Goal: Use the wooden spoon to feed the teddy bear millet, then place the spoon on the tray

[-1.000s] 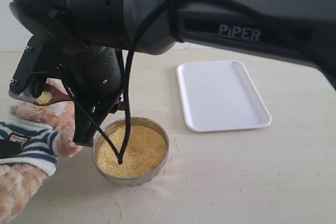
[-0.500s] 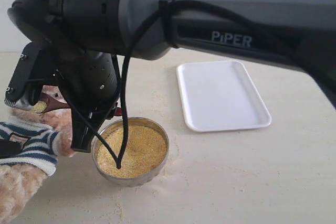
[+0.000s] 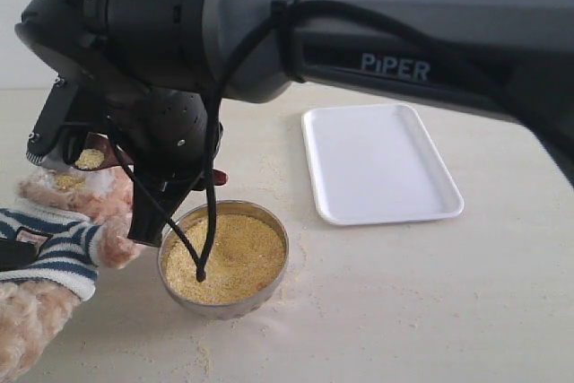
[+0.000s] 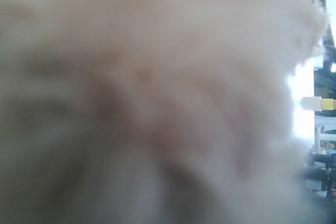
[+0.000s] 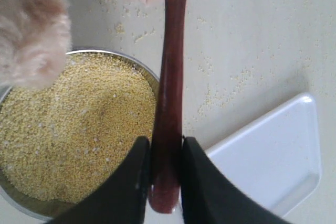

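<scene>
a: where is the wooden spoon (image 5: 170,72) sitting, and what is gripping it?
b: the right hand (image 5: 166,148) is pinching it, with the jaws pressing on both flanks of the slim handle close to its blunt end. in the exterior view the oval end (image 3: 90,159) is carrying a small heap of grain. it is hanging right at the face of the teddy bear (image 3: 63,244), left of the metal bowl (image 3: 269,221) holding the millet (image 3: 229,262).
a: how is it likely handling?
b: light and stiff, judging by its build. the glossy finish is probably making it slippery, so a grip this far back is risking a twist or tilt. the load is loose, and stray grains are lying on the counter (image 3: 404,311). a hold nearer mid-handle would be giving more control.
a: and the left hand?
b: it is barely showing. its camera is taking in only blurred fur, so i cannot tell its state.
a: the tray (image 3: 381,163)?
b: it is lying right of the metal bowl, apart from it and well away from the bear. the rigid spoon should be resting flat there.
</scene>
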{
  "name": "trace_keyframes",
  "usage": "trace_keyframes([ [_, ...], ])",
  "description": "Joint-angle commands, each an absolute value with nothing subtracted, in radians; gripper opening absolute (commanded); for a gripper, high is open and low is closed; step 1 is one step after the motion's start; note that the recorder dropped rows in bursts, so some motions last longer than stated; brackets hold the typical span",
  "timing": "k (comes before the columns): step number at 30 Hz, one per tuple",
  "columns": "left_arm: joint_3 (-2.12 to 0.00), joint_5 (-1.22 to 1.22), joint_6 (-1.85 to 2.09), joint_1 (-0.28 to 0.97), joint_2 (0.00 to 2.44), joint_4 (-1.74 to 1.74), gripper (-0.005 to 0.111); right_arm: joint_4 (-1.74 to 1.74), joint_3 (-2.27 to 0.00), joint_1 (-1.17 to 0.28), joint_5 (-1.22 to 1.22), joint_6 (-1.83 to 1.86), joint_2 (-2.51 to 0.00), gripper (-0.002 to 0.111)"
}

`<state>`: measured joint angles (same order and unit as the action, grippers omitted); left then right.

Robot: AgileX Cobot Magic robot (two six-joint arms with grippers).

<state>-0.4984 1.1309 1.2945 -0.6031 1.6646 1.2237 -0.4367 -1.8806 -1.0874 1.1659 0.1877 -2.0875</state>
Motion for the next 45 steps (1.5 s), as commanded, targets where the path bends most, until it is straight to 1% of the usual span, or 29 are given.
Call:
trace_keyframes([
  [1,-0.502,1.149,1.303,-0.606,1.663,1.241,0.005,-0.436,-1.886,-1.107,1.17,0.204,-2.083,0.0],
  [5,-0.502,1.149,1.303,-0.606,1.663,1.241,0.005,-0.457,-1.886,-1.136,1.17,0.233,-2.083,0.0],
  [14,-0.502,1.149,1.303,-0.606,1.663,1.241,0.005,-0.646,-1.884,-1.186,1.206,0.189,-2.105,0.0],
  [20,-0.502,1.149,1.303,-0.606,1.663,1.241,0.005,-0.767,-1.884,-1.205,1.207,0.139,-2.107,0.0],
  [24,-0.502,1.149,1.303,-0.606,1.663,1.241,0.005,-0.781,-1.882,-1.21,1.217,0.134,-2.107,0.0],
  [28,-0.502,1.149,1.303,-0.606,1.663,1.241,0.005,-0.87,-1.845,-1.222,1.221,0.099,-2.107,0.0],
  [33,-0.502,1.149,1.303,-0.606,1.663,1.241,0.005,-0.898,-1.793,-1.239,1.2,0.083,-2.107,0.0],
  [39,-0.502,1.149,1.303,-0.606,1.663,1.241,0.005,-0.986,-1.791,-1.267,1.163,0.035,-2.107,0.0],
  [45,-0.502,1.149,1.303,-0.606,1.663,1.241,0.005,-1.048,-1.791,-1.267,1.188,0.007,-2.119,0.0],
])
